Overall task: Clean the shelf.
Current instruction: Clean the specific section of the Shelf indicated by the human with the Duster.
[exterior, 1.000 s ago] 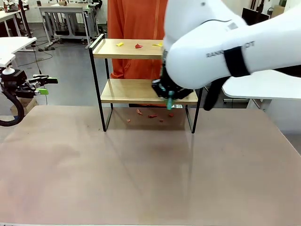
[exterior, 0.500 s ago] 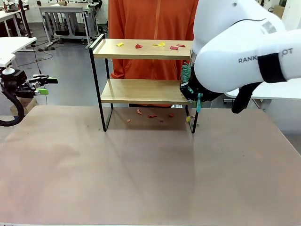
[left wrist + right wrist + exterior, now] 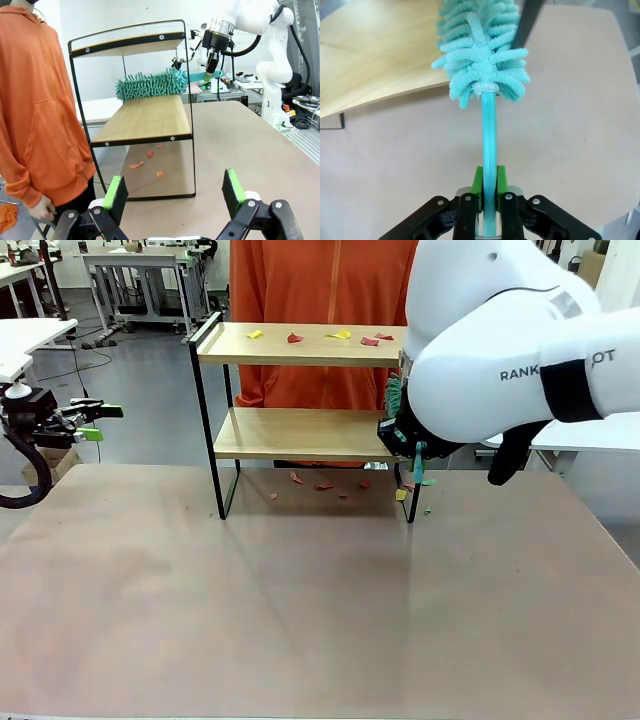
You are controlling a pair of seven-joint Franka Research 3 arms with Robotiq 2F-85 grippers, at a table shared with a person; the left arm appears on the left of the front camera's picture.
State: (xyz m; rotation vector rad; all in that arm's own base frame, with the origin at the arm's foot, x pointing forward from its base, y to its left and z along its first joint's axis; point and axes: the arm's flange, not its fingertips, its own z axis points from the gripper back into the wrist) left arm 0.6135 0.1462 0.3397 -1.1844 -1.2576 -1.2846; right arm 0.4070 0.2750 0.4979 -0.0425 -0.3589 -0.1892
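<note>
right arm (image 3: 480, 335), black lettering partly readable, "RANK"; "OT"

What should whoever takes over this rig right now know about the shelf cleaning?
Right gripper: shut on the handle of the duster, whose head is at the right end of the lower board of the shelf.
Left gripper: open, empty, off to the left, away from the shelf.
Done: the lower board looks free of scraps. Red scraps lie on the table beneath it.
Left: sweep the yellow and red bits off the top board. The table scraps probably need clearing afterwards.
A person in orange stands close behind the shelf.
</note>
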